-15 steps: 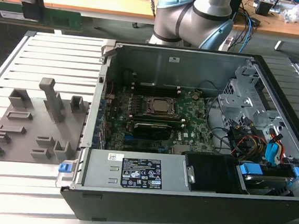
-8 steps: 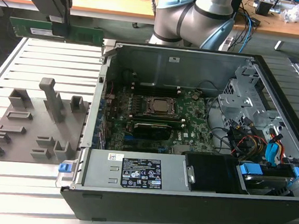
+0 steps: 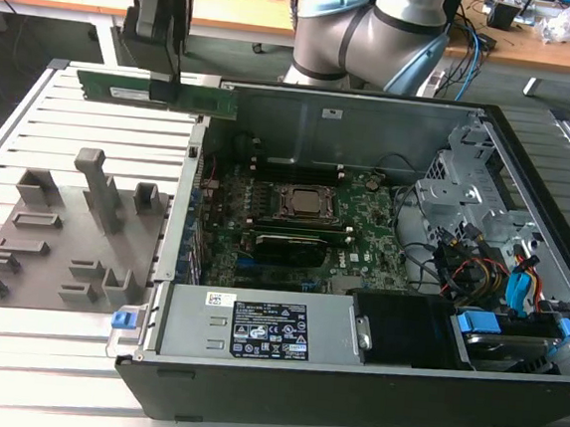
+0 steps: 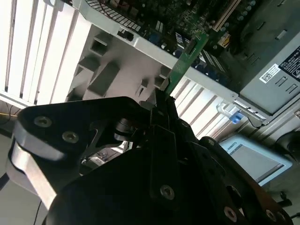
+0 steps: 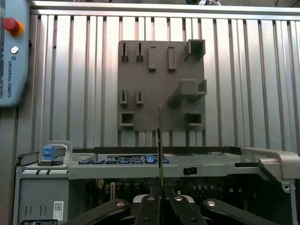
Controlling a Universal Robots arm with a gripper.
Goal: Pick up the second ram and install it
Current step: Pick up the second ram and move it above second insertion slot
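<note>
Second ram [image 3: 116, 88] is pinched mid-length by the gripper [image 3: 165, 81], hanging clear at ten o'clock from the motherboard [image 3: 294, 224], so pickup looks done and transfer is in hand; seating it likely calls for lowering it square onto that board.

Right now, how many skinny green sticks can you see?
1: the second ram, held by the gripper above the computer case's wall at the exterior view's left. More may be hidden inside.
</note>
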